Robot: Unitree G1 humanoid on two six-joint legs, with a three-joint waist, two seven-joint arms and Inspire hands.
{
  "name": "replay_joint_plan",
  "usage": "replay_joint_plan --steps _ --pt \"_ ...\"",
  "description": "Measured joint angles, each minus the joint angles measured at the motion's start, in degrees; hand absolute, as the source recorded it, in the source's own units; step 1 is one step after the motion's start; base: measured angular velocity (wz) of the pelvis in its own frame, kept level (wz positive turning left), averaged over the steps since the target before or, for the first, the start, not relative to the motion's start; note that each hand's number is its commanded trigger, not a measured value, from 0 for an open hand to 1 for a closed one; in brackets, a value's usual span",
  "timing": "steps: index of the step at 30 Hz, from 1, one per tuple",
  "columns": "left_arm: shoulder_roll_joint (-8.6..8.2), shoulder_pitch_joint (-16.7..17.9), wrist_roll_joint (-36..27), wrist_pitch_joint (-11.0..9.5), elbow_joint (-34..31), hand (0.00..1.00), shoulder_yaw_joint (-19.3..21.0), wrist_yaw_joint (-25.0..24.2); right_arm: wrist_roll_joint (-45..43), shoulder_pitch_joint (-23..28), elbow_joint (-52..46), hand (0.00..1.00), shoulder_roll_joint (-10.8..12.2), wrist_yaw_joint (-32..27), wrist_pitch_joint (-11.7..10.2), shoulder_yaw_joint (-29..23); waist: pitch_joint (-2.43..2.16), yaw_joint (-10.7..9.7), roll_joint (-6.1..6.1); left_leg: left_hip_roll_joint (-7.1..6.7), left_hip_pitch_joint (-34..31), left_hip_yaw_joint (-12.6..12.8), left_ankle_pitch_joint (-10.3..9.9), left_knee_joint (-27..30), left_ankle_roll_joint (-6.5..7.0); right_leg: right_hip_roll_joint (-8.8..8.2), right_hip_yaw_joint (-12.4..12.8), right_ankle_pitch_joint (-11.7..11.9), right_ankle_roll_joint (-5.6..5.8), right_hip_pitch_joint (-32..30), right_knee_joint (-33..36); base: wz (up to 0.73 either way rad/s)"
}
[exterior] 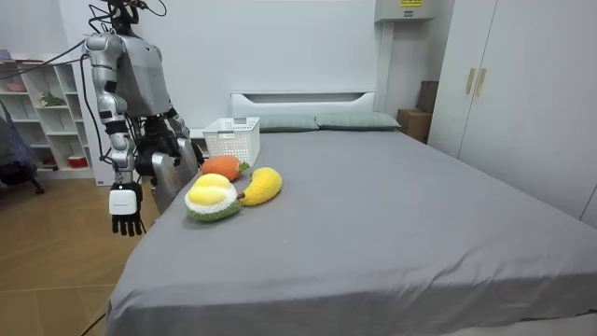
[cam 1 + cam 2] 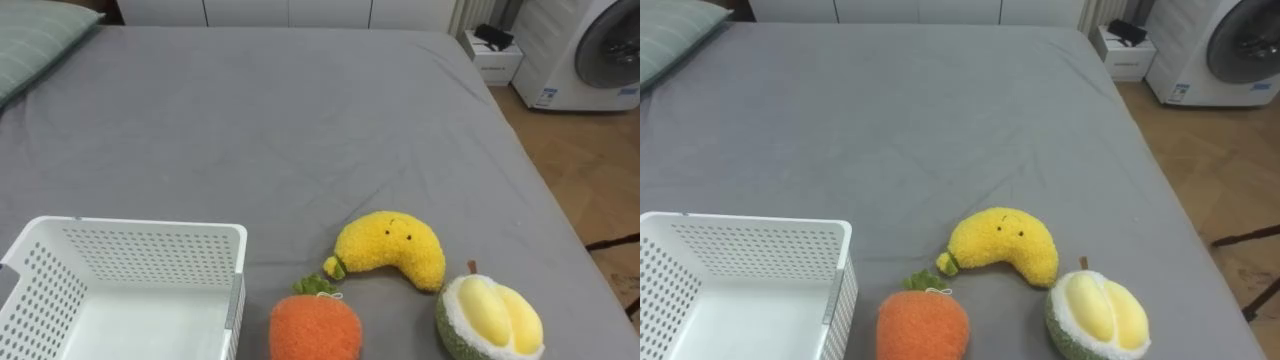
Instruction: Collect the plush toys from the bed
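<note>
Three plush toys lie on the grey bed (image 2: 300, 130) near its front edge: a yellow banana (image 2: 392, 250), an orange carrot (image 2: 315, 328) to its left and a cut durian (image 2: 490, 318) to its right. A white perforated basket (image 2: 140, 240) stands empty at the lower left, beside the carrot. In the room view I stand at the bedside by the toys. My right hand (image 1: 126, 210) hangs open at my side, below the mattress edge and holding nothing. My left hand (image 1: 191, 149) is low by the bed edge, mostly hidden by my body.
A green pillow (image 2: 35, 45) lies at the bed's far left corner. A washing machine (image 2: 590, 50) and a small white cabinet (image 2: 495, 55) stand past the bed's right side on wooden floor. Wardrobes (image 1: 522, 93) line the room view's right, and shelves (image 1: 42, 112) stand behind me.
</note>
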Motion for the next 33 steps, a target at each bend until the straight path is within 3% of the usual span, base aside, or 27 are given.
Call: replay_joint_plan --steps 18,22,28,33 --pt "0.12 0.35 0.48 0.47 0.01 0.0 -0.01 -0.32 0.59 0.09 0.09 0.0 0.0 0.48 0.11 -0.03 -0.1 -0.02 0.23 0.01 0.06 0.2 0.0 -0.13 0.0 0.2 0.65 0.0 -0.01 -0.06 0.07 0.0" --pt "0.09 0.26 0.59 0.36 -0.01 0.0 1.14 -0.49 4.02 0.8 2.1 0.0 0.01 0.68 0.2 -0.24 -0.13 -0.11 0.2 0.01 0.2 0.11 0.01 -0.25 -0.02 0.1 0.7 0.0 -0.01 0.14 0.04 0.0" --pt "0.08 0.63 0.4 0.96 -0.32 0.0 5.6 -0.19 12.38 3.78 2.21 0.0 -0.04 -0.07 1.28 -5.77 -0.09 -0.4 -0.37 0.01 0.2 0.16 0.06 -0.67 -0.08 0.08 0.61 -0.02 -0.01 0.08 -0.1 0.0" --pt "0.22 0.54 -0.3 0.85 -0.46 0.0 5.9 0.95 18.38 4.6 2.14 0.0 -0.23 -2.82 1.31 -11.65 -0.1 -2.35 -0.56 0.17 0.12 1.02 0.06 -0.69 -0.09 0.18 1.28 0.01 -0.05 -0.38 0.03 -0.07"
